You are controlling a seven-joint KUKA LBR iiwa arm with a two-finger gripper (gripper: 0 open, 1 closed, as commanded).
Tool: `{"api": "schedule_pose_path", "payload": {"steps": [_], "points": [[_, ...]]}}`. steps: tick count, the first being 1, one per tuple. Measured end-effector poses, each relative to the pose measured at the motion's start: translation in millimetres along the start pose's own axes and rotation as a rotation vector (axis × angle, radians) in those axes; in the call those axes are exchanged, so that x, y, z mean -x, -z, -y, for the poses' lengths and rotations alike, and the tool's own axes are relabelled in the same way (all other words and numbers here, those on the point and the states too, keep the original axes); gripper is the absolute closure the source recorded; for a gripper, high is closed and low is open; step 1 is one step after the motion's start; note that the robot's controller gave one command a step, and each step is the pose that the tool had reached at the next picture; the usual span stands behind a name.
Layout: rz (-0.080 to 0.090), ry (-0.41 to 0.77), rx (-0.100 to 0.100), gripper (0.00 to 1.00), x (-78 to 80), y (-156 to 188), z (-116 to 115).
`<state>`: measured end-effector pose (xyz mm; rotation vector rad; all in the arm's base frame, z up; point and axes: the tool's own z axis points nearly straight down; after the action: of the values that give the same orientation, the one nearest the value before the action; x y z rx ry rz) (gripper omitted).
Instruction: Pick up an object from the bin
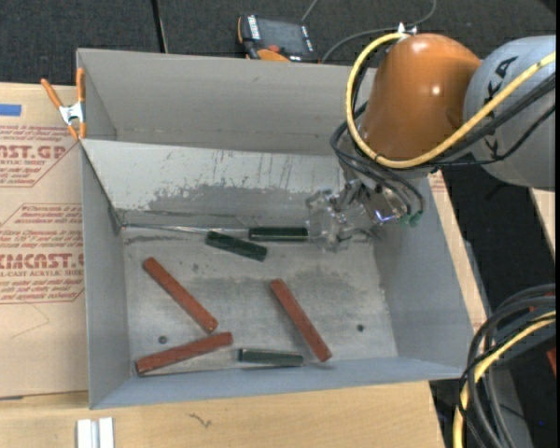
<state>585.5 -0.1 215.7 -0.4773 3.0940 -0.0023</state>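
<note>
The end effector (339, 220) is seen low over the floor of the grey bin (215, 110), close to the far wall. Whether it is set wide or narrow cannot be told. A dark green stick (280, 234) lies just beside it toward the view's left, one end touching or nearly touching it. A second green stick (235, 245) lies just beyond the first. Three red-brown sticks (301, 320) are scattered well apart from the end effector, nearer the front wall.

A slip is judged likely, since the stick is met end-on and may be pushed along the floor. The far wall may also be scraped.

The orange wrist cover (420, 96) is held above, and the arm is leaned in over the rim from the view's right.
</note>
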Motion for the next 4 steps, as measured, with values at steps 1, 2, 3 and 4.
{"api": "schedule_pose_path", "payload": {"steps": [1,2,3,4], "points": [[-0.011,0.234,0.008,1.00,-28.9,-37.0,-84.2],[-0.010,0.054,0.005,1.00,-52.7,-19.3,-100.6],[-0.007,0.170,0.003,1.00,-74.5,16.6,-83.5],[-0.009,0.127,0.008,1.00,-34.4,-19.1,-164.7]]}}
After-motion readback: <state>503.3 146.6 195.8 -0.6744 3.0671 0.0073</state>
